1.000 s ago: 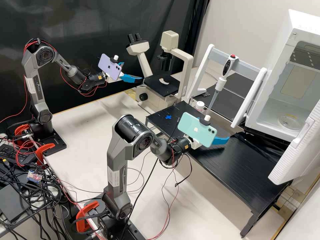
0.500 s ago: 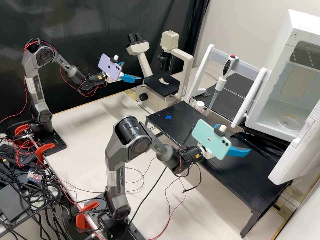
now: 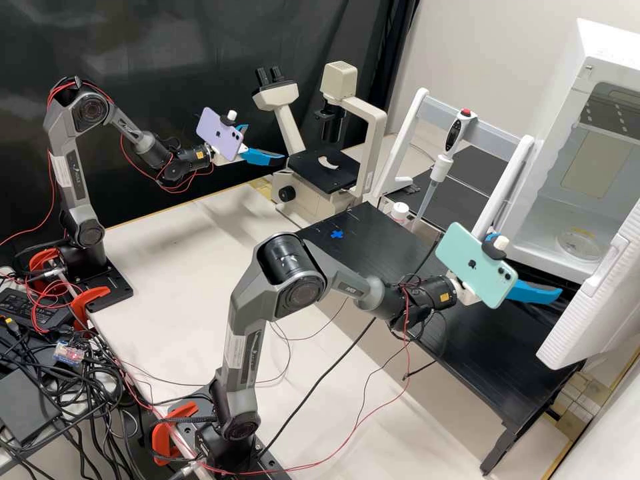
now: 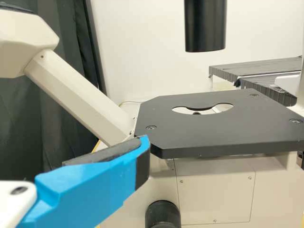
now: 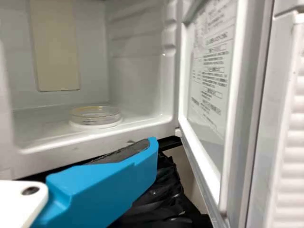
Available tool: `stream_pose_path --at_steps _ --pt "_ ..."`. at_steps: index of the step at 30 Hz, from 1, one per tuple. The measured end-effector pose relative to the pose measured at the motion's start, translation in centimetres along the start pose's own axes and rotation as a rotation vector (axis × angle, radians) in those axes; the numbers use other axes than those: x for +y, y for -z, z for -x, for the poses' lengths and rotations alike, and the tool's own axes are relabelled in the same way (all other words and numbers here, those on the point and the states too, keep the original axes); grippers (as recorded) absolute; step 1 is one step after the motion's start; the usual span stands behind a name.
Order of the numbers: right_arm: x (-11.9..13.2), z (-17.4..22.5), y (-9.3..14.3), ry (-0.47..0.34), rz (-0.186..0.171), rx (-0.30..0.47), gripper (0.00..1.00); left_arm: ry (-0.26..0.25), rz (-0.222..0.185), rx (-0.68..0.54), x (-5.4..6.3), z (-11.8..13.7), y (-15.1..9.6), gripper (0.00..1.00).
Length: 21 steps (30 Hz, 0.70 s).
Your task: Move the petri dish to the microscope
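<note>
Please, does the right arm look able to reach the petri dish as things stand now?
Probably yes. The cabinet is open, its door stands aside, and nothing seems to block the right arm from the dish except the low sill, which it may need to clear.

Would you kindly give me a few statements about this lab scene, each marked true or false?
1. The petri dish is inside the white cabinet. True.
2. The cabinet's door is shut. False: it stands open.
3. The left tool is near the microscope. True.
4. The right tool holds the petri dish. False: the dish lies on the cabinet's floor, out of its grasp.
5. The blue cross is on the microscope. False: it is on the black platform.
</note>
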Motion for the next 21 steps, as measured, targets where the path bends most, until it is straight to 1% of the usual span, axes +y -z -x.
stream_pose_path --at_steps 3,4,7,14,15,17,21 --pt "0.3 -1.7 0.1 -0.006 0.000 -0.026 1.00 0.000 0.000 0.000 0.0 0.0 0.0 1.00" --pt "0.5 -2.3 0.3 -0.007 0.008 -0.030 1.00 0.000 0.000 0.000 0.0 0.0 0.0 1.00" --pt "0.4 -3.7 0.7 -0.009 0.015 -0.039 1.00 0.000 0.000 0.000 0.0 0.0 0.0 1.00" --pt "-0.1 -6.6 2.0 0.005 0.027 -0.030 1.00 0.000 0.000 0.000 0.0 0.0 0.0 1.00" --pt "-0.3 -7.1 2.2 0.010 0.033 -0.025 1.00 0.000 0.000 0.000 0.0 0.0 0.0 1.00" --pt "-0.5 -7.8 2.3 0.017 0.037 -0.026 1.00 0.000 0.000 0.000 0.0 0.0 0.0 1.00" --pt "-1.2 -9.4 2.2 0.043 0.033 -0.036 1.00 0.000 0.000 0.000 0.0 0.0 0.0 1.00"
